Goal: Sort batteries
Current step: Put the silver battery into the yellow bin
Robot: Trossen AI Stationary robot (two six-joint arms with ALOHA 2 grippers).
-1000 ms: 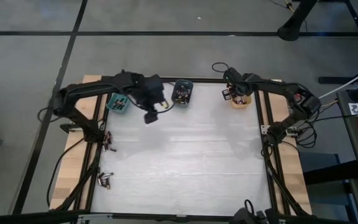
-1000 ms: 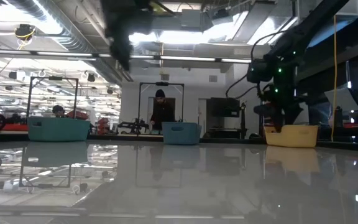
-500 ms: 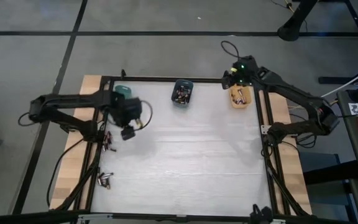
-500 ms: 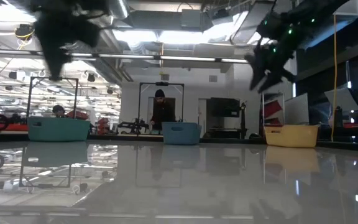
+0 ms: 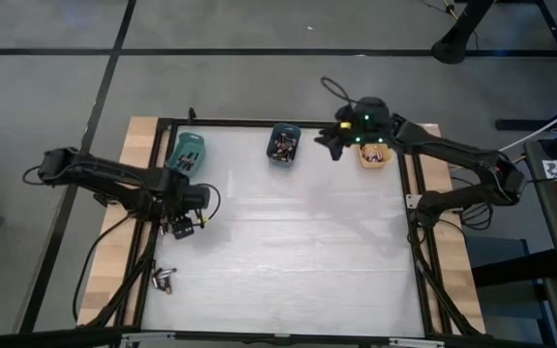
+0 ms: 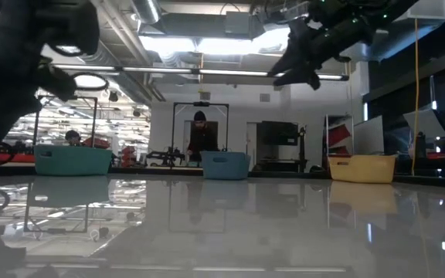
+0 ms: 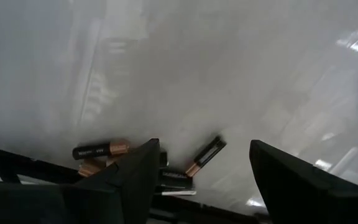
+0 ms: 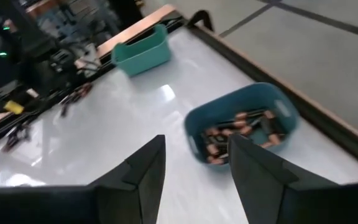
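**Both arms swung away from the bins**

Moved since a second ago: left claw (image 5: 184, 228) gone from beside the teal bin (image 5: 186, 154) down to the worktop's (image 5: 288, 251) nine o'clock edge; right claw (image 5: 329, 143) lifted off the orange bin (image 5: 373, 154) and carried toward twelve o'clock, between orange bin and blue bin (image 5: 283, 143).

Left claw: released, fingers (image 7: 135, 180) spread, nothing between them. Hangs low over a small cluster of batteries (image 7: 205, 155) lying loose against the black frame at nine o'clock; several coppery-banded cells, some touching, one angled apart.

Right claw: released, fingers (image 8: 142, 174) apart, empty, held high above the worktop in the low view. Looks down on the blue bin, which carries a heap of batteries.

More batteries seen in the teal bin at eleven o'clock and the orange bin at one o'clock. Second loose cluster (image 5: 163, 279) near eight o'clock, well apart from the first.

Person (image 6: 200, 137) stands in the room beyond the blue bin.
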